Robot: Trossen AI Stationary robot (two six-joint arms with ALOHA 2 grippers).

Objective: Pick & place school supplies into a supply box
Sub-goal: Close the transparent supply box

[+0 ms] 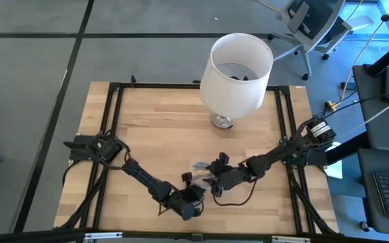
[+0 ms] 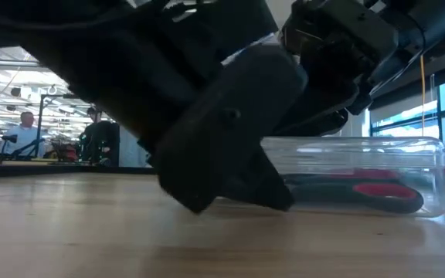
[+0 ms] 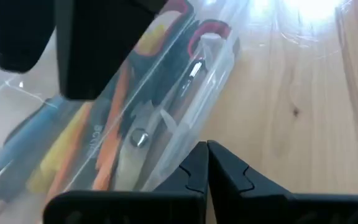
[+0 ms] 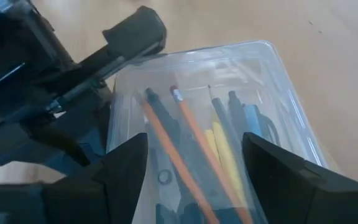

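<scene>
Your supply box [image 4: 229,124] sits near the table's [image 1: 147,135] middle, pencils [image 4: 188,149] and scissors [image 3: 166,118] inside; its thin plastic looks light and slippery, so grip the rim; left gripper [image 3: 207,165] is closed, empty, beside it; right gripper [image 4: 191,180] gapes above.

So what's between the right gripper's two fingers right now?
In the right wrist view, the open right gripper straddles the clear supply box; between its fingers lie an orange pencil and a yellow pen, already inside.

Overhead view straight down, low view level and close, both wrist views sharing the supply box [image 4: 216,124]
</scene>
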